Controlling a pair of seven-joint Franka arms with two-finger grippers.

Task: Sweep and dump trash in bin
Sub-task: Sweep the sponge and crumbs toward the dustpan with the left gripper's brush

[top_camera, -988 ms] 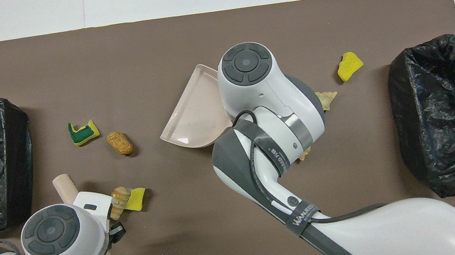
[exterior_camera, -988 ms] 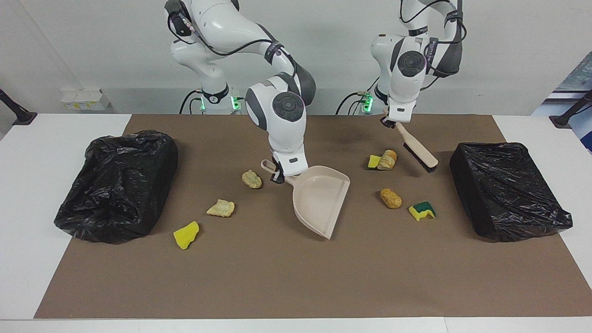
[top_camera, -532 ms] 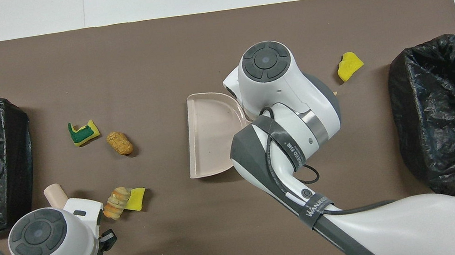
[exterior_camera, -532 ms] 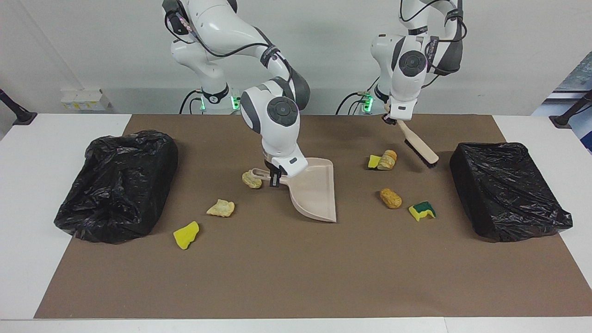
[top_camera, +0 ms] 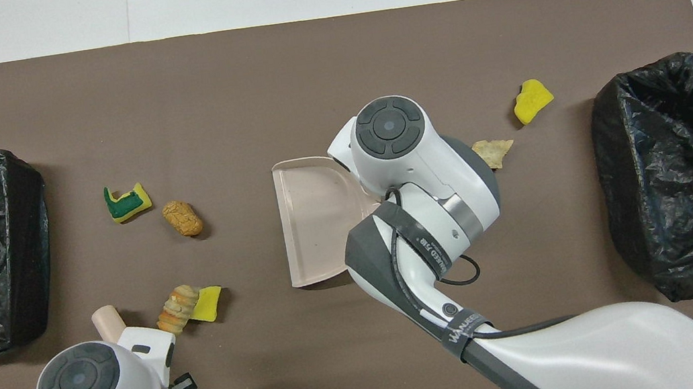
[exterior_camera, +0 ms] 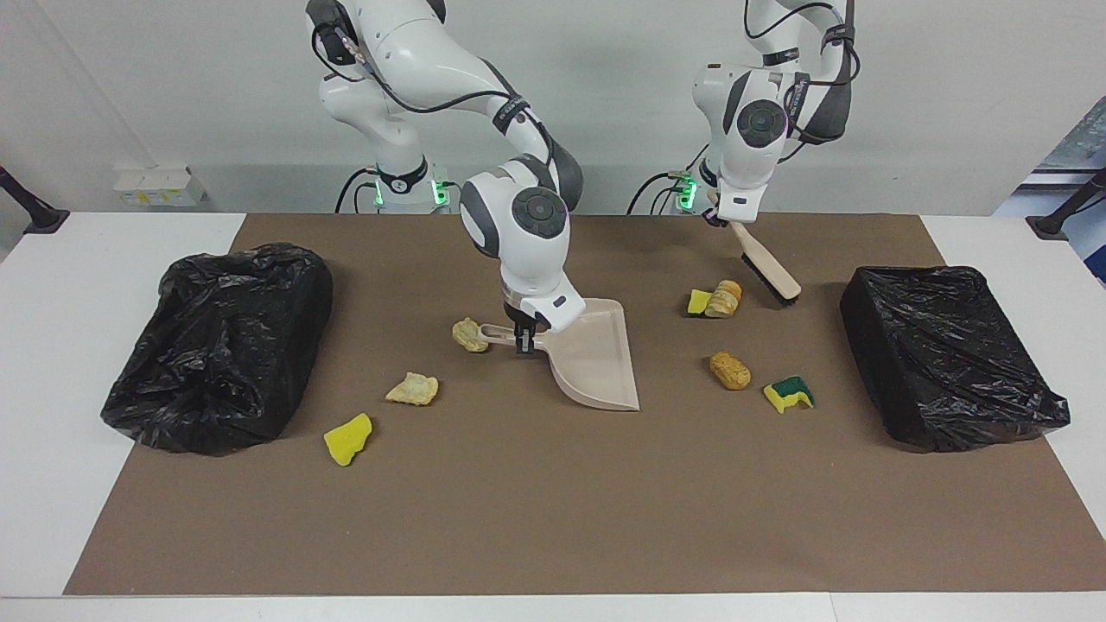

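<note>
Two grippers: right gripper [exterior_camera: 524, 333] clamped on dustpan [exterior_camera: 596, 358] handle, bread lump [exterior_camera: 469, 335] beside it; left gripper [exterior_camera: 719, 220] gripping brush [exterior_camera: 769, 272].

Seven scraps [exterior_camera: 730, 370] scattered on mat [exterior_camera: 518, 518]

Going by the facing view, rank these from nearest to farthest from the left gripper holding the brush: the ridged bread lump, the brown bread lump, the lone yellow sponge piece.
From the left gripper:
1. Ridged bread lump, on the mat below the brush.
2. Brown bread lump, farther from the robots.
3. Lone yellow sponge piece, by the bin at the right arm's end.
</note>
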